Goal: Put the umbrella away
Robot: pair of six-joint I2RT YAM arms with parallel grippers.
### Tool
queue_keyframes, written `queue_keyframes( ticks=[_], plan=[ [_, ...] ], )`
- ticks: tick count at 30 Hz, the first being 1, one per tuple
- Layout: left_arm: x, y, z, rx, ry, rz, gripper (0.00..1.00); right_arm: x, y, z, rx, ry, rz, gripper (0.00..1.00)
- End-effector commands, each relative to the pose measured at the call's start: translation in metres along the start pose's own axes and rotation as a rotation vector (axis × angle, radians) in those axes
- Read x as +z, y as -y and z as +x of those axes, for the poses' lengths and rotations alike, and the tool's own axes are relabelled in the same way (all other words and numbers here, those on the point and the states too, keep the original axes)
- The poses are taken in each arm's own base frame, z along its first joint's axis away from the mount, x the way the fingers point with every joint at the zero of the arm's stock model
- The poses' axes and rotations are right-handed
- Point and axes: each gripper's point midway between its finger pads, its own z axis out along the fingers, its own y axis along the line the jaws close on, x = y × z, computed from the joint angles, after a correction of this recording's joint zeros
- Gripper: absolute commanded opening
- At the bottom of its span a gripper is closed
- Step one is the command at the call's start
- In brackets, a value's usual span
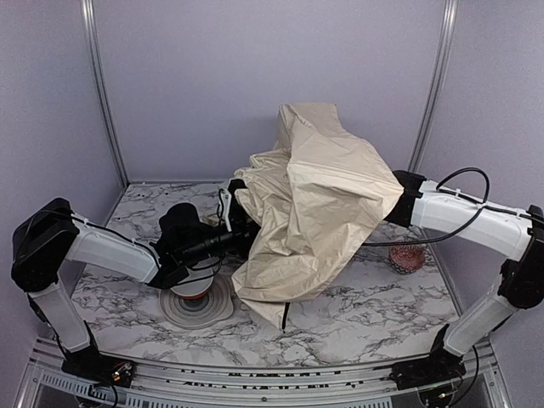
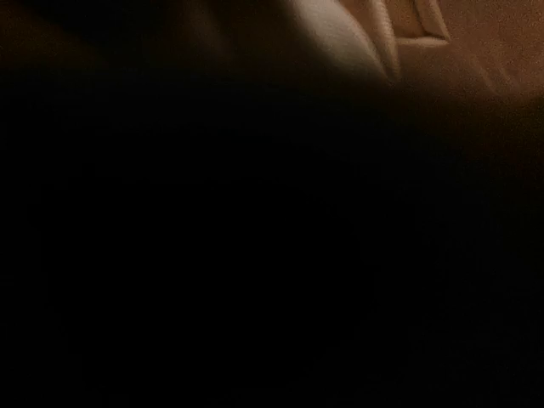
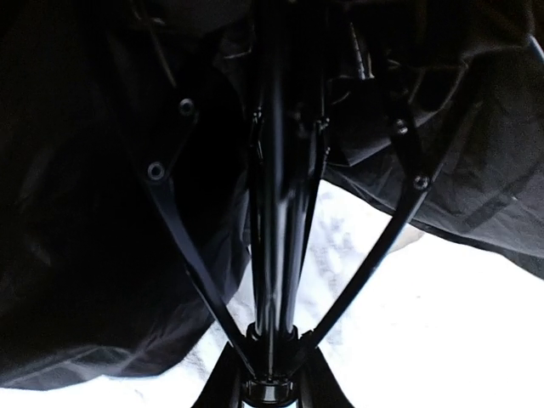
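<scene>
The umbrella (image 1: 323,195) stands half collapsed at the table's middle, its cream fabric draped in folds and hanging to the marble. My left gripper (image 1: 225,240) reaches into its left edge; the fingertips are hidden by fabric, and the left wrist view is almost black with only a bit of beige fabric (image 2: 357,42). My right arm (image 1: 450,208) goes under the canopy from the right, so its gripper is hidden from above. In the right wrist view, my right gripper (image 3: 272,387) is closed around the black shaft (image 3: 272,212) at its hub, with ribs (image 3: 183,246) and black lining (image 3: 76,255) around it.
A white bowl with a red base (image 1: 197,299) sits on the marble table (image 1: 374,306) under my left arm. A small reddish object (image 1: 408,257) stands at the right, below my right arm. Lilac walls close the back and sides.
</scene>
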Motion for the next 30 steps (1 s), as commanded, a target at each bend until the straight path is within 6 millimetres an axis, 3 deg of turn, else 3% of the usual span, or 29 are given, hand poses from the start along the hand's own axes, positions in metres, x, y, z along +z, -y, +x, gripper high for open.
queue_keyframes(
  ticks=[1, 5, 8, 12, 17, 23, 27, 30],
  plan=[
    [0.011, 0.052, -0.072, 0.06, 0.21, 0.209, 0.74, -0.028, 0.014, -0.049, -0.051, 0.074, 0.061, 0.0],
    [0.024, 0.064, -0.085, 0.041, 0.224, 0.294, 0.74, -0.049, 0.024, -0.067, -0.039, 0.116, 0.102, 0.0],
    [0.038, 0.061, -0.086, 0.018, 0.223, 0.319, 0.75, -0.069, 0.051, -0.07, 0.019, 0.133, 0.246, 0.0],
    [0.047, 0.026, -0.072, -0.027, 0.179, 0.2, 0.77, -0.103, 0.111, -0.05, 0.088, 0.094, 0.516, 0.0],
    [0.037, -0.011, -0.039, 0.02, 0.071, 0.029, 0.86, -0.134, 0.173, -0.032, 0.208, 0.131, 0.639, 0.0],
    [0.0, -0.027, -0.018, 0.087, -0.008, -0.047, 0.91, -0.123, 0.184, -0.024, 0.19, 0.014, 0.626, 0.0],
    [-0.021, -0.03, -0.005, 0.157, -0.087, -0.065, 0.91, -0.105, 0.177, -0.01, 0.162, -0.078, 0.587, 0.0],
    [-0.037, -0.032, -0.01, 0.208, -0.103, -0.092, 0.91, -0.091, 0.169, 0.003, 0.115, -0.135, 0.566, 0.0]
  ],
)
